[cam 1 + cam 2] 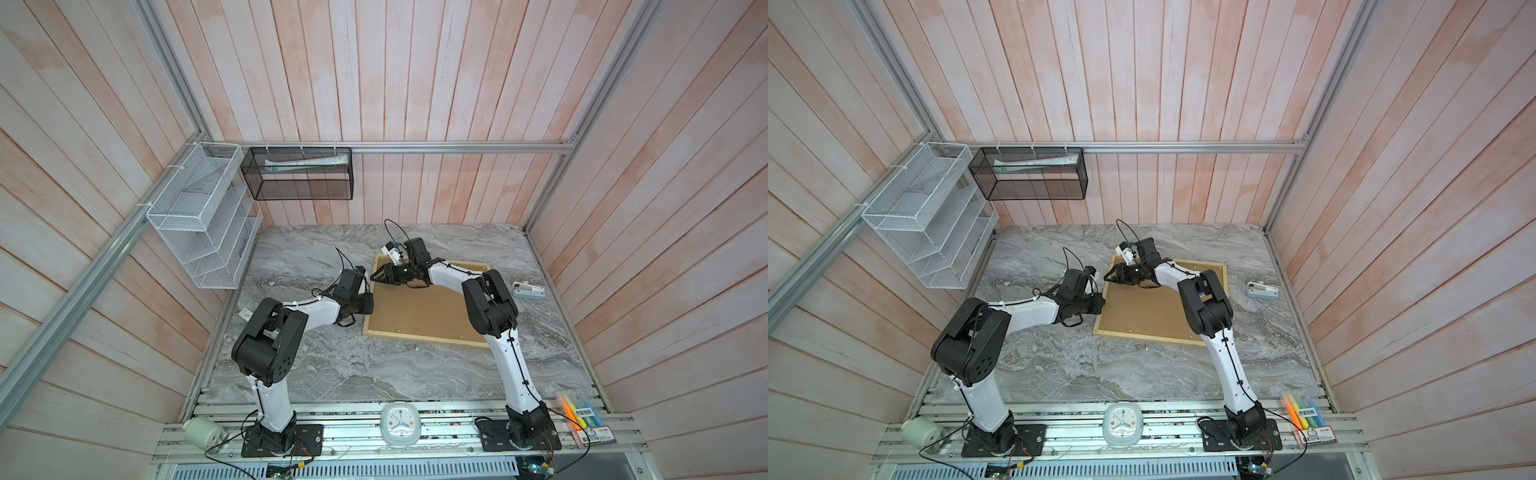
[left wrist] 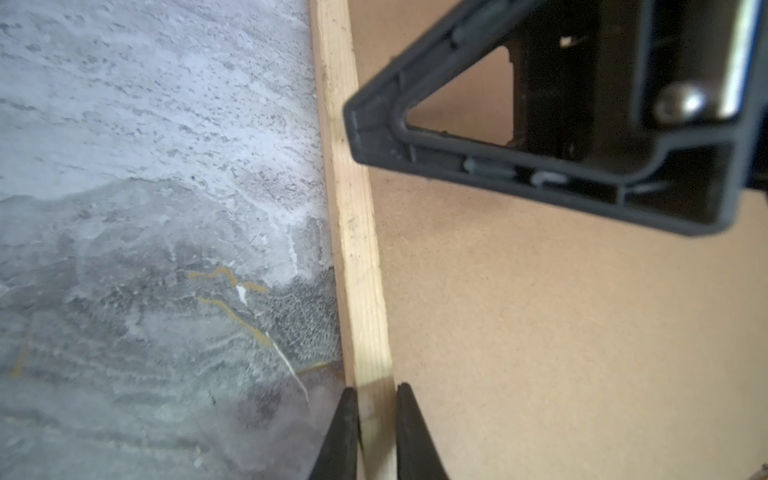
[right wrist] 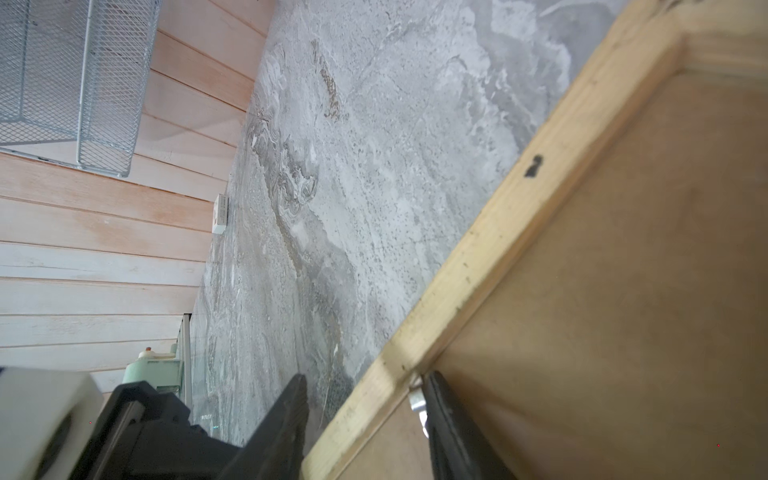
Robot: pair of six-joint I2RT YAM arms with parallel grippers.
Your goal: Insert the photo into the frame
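Observation:
The frame (image 1: 424, 337) (image 1: 1142, 336) of pale wood strips lies back side up on the marble table. A plain brown backing board (image 1: 419, 307) (image 1: 1142, 309) fills it. The photo is hidden. My left gripper (image 1: 371, 305) (image 1: 1101, 303) (image 2: 376, 399) is shut on the frame's left strip (image 2: 353, 232), one finger on each side. My right gripper (image 1: 376, 277) (image 1: 1108, 276) (image 3: 365, 380) stands open astride the same strip (image 3: 478, 257) near the far left corner. Its inner finger rests against a small metal tab (image 3: 415, 401) on the board (image 3: 623, 291). Its outer finger hangs over the table, clear of the wood.
A white-grey stapler-like device (image 1: 528, 289) lies right of the frame. A white mesh rack (image 1: 199, 216) and a black mesh basket (image 1: 299, 174) hang on the walls at the back left. On the front rail sit a clock (image 1: 400, 423), a highlighter pack (image 1: 582, 415) and a pale green roll (image 1: 203, 432).

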